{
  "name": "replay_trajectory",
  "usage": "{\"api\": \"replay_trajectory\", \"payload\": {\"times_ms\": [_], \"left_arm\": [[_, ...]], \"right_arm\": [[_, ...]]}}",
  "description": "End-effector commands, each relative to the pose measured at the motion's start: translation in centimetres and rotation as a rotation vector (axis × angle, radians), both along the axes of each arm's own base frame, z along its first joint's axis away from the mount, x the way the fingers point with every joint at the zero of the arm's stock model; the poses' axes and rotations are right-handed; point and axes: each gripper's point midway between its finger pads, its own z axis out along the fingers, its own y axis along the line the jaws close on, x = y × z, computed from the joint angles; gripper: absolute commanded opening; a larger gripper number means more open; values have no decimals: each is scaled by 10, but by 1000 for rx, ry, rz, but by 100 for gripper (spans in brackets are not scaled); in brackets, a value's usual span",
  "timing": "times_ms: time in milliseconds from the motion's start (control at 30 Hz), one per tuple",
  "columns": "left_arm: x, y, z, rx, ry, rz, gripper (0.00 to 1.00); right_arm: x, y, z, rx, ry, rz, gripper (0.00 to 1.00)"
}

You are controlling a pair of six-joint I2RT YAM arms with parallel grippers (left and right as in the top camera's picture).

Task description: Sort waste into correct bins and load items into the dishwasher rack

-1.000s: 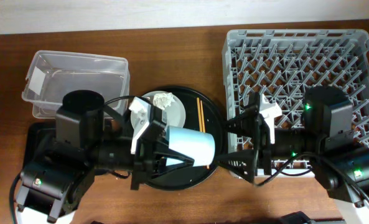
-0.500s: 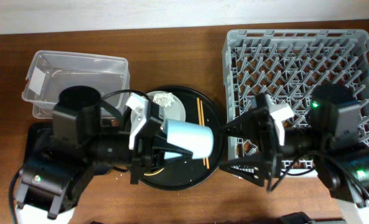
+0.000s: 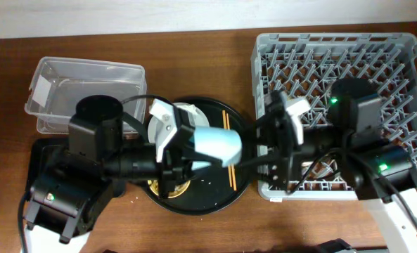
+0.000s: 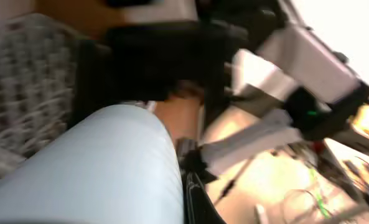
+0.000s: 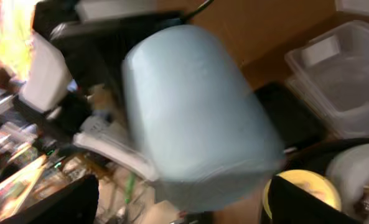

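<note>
My left gripper (image 3: 194,147) is shut on the light blue cup (image 3: 219,145) and holds it on its side above the round black tray (image 3: 240,190). In the left wrist view the cup (image 4: 91,168) fills the lower left, with one dark finger (image 4: 196,193) against it. My right gripper (image 3: 257,153) is open, with its fingers either side of the cup's right end. In the right wrist view the cup (image 5: 190,112) looms between the dark fingers (image 5: 47,202). The grey plate (image 3: 197,126) holds the white tissue (image 3: 185,112). Chopsticks (image 3: 227,121) and the yellow bowl (image 3: 167,188) lie on the round tray.
The grey dishwasher rack (image 3: 342,63) stands at the right, behind the right arm. The clear tub (image 3: 85,88) is at the back left and also shows in the right wrist view (image 5: 346,81). The shallow black tray (image 3: 39,147) lies under the left arm.
The left gripper has carried the blue cup slightly toward the back. The right gripper has swung left and up, and now faces the cup's end.
</note>
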Motion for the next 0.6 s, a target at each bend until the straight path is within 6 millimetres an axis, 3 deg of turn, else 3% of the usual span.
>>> {"api": "replay_trajectory", "payload": {"times_ms": [0, 133, 267, 300, 400, 433, 467, 500, 533, 567], "left_arm": [[-29, -1, 15, -58, -20, -106, 0], [-28, -2, 16, -62, -28, -107, 0], [-28, -2, 16, -63, -26, -110, 0], [-29, -2, 16, -61, -23, -110, 0], [-29, -1, 15, -59, -13, -109, 1], [-29, -1, 14, -55, -6, -108, 20], [-30, -1, 14, -54, -2, -108, 46], [-30, -1, 13, -53, 1, -108, 84], [-30, -1, 13, -53, 1, -107, 99], [-29, -1, 13, -52, -1, -104, 99]], "right_arm": [[-4, -13, 16, 68, 14, 28, 91], [-33, 15, 15, 56, -7, 161, 91], [-41, 25, 17, 58, -45, 201, 66], [-41, 25, 17, 59, -49, 200, 50], [-36, 22, 17, 58, -48, 182, 50], [-29, 16, 18, 56, -37, 144, 48], [-22, 9, 19, 55, -17, 103, 47], [-11, -5, 20, 53, 4, 29, 47], [2, -21, 15, 28, 47, -86, 47], [24, -47, -4, -65, 114, -315, 48]]}}
